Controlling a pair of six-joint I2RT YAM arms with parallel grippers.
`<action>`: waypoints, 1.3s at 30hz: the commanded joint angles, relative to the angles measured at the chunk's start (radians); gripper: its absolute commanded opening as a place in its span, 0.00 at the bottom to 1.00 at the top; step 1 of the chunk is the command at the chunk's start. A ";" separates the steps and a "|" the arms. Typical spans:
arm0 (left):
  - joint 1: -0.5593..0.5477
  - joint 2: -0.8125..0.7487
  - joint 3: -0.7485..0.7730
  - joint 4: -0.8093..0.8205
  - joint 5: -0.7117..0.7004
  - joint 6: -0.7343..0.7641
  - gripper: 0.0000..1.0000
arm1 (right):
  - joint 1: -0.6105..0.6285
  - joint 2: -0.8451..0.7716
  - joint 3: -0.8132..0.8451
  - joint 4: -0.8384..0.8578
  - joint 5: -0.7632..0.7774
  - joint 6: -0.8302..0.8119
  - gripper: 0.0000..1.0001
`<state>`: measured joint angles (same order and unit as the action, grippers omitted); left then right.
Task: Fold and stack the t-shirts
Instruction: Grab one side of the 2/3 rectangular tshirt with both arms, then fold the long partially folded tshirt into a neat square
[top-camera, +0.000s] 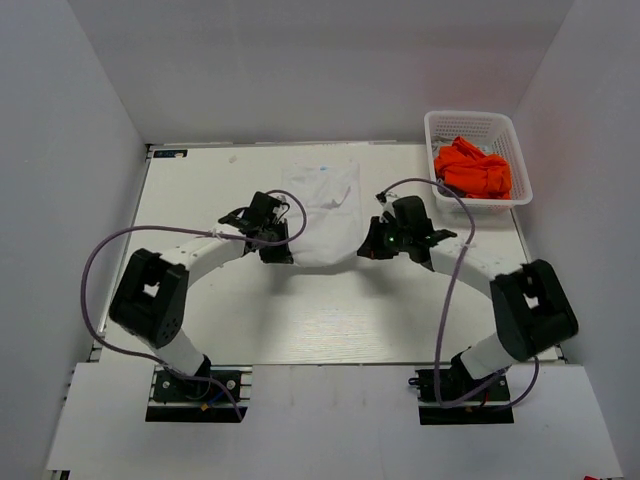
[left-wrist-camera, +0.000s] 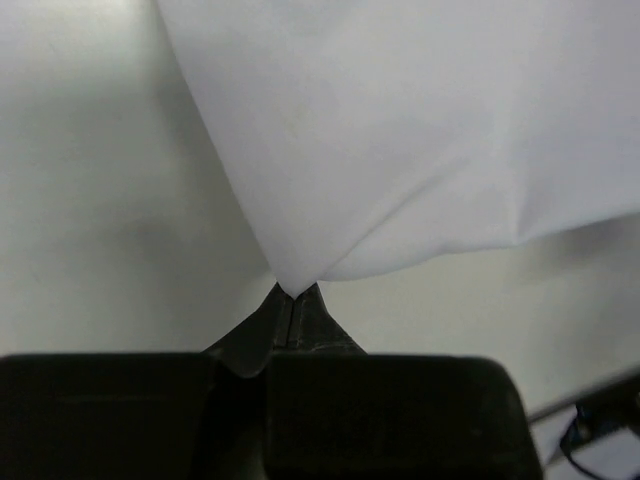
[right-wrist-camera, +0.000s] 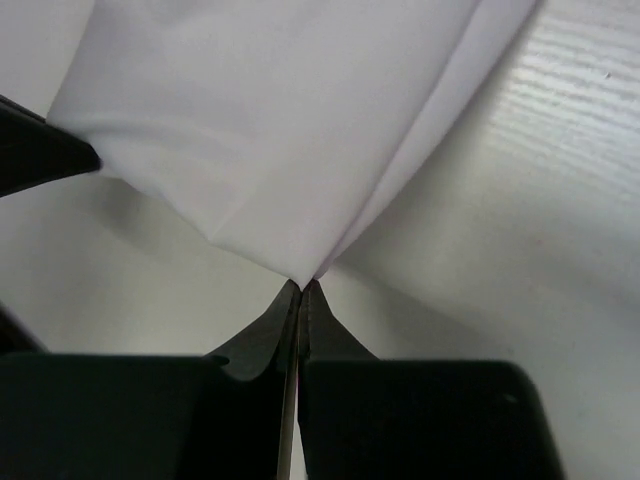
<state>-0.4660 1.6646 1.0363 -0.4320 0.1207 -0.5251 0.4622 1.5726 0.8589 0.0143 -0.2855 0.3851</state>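
Lab: white-walled booth (top-camera: 320, 70), table (top-camera: 300, 320), bolted arms (top-camera: 160, 295).

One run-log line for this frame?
left gripper shut on white t-shirt corner | right gripper shut on white t-shirt corner | orange t-shirt crumpled in basket | stack: not yet

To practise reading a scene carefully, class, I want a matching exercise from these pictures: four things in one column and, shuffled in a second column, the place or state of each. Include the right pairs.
Column A
1. white t-shirt
2. orange t-shirt
3. lattice basket
4. left pincer

Column B
a. at the far right corner of the table
b. shut on a near corner of the white t-shirt
c. crumpled inside the lattice basket
d. lying across the middle of the table

Pairs: 1-d, 2-c, 3-a, 4-b
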 joint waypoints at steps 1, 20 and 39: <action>-0.030 -0.167 -0.047 -0.134 0.102 -0.041 0.00 | 0.018 -0.137 -0.079 -0.077 0.028 0.000 0.00; -0.086 -0.402 0.080 -0.354 0.215 -0.050 0.00 | 0.044 -0.605 -0.004 -0.328 0.083 0.067 0.00; -0.037 -0.066 0.390 -0.303 -0.064 -0.099 0.00 | -0.026 -0.327 0.201 -0.209 0.339 0.072 0.00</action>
<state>-0.5232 1.5719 1.3571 -0.7483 0.1177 -0.6151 0.4580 1.2034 0.9745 -0.2653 0.0055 0.4793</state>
